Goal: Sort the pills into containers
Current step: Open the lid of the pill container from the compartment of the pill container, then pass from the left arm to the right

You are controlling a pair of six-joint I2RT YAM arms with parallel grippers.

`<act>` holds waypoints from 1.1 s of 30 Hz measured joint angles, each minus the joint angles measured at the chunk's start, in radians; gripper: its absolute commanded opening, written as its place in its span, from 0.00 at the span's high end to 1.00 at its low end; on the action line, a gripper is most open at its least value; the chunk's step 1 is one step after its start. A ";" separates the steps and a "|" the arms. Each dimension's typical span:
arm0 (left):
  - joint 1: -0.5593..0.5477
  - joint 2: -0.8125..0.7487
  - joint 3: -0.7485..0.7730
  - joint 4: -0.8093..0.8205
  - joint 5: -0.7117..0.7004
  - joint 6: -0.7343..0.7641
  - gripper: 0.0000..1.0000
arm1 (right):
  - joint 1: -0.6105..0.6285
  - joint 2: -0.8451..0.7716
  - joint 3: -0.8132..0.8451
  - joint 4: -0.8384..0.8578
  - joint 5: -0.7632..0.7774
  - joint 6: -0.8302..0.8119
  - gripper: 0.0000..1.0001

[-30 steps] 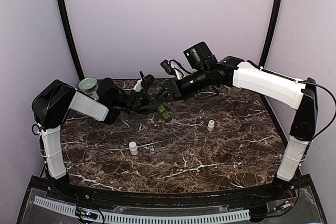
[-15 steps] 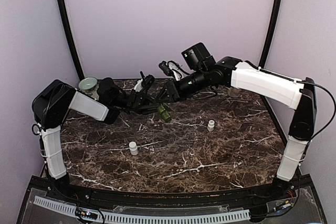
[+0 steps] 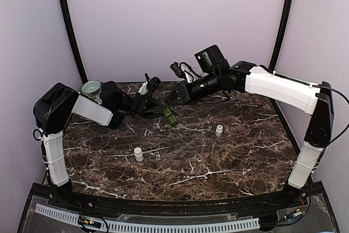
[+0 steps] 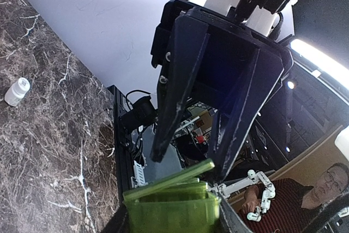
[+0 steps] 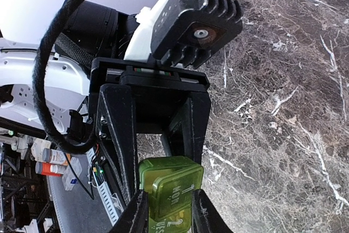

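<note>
The containers (image 3: 170, 116) are one translucent green box with lids marked MON and TUES (image 5: 170, 189), held above the table near the back centre. My left gripper (image 3: 162, 113) is shut on its upper part from the left. From the upper right, my right gripper (image 3: 175, 102) has its fingers apart just above the box. In the left wrist view one lid (image 4: 169, 181) stands slightly lifted under the right gripper's fingers (image 4: 163, 107). No pills show.
Two small white bottles stand on the marble table (image 3: 229, 162), one left of centre (image 3: 138, 154) and one right of centre (image 3: 218, 130). A pale green bowl (image 3: 91, 87) sits at the back left corner. A small clear object (image 3: 243, 95) lies at the back right.
The right gripper's fingers have closed in on the green box. The right arm shifted slightly to the right. The left arm and the box stayed still.
</note>
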 measured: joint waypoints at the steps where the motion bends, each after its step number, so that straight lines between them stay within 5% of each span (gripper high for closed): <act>1: 0.000 0.000 0.000 0.005 0.000 -0.004 0.64 | 0.000 -0.002 0.000 0.000 0.002 0.001 0.74; 21: -0.011 0.000 0.001 0.051 0.003 -0.027 0.64 | -0.008 0.018 0.010 -0.075 0.120 0.010 0.83; 26: -0.011 0.000 0.001 0.042 0.012 -0.027 0.63 | -0.008 0.019 0.010 -0.067 0.117 0.010 0.93; 31: -0.005 0.000 0.000 0.031 0.015 -0.026 0.54 | -0.010 0.019 0.017 -0.053 0.082 0.019 0.98; 33: -0.005 0.000 0.001 0.026 0.016 -0.023 0.37 | -0.012 0.019 0.017 -0.053 0.074 0.020 0.99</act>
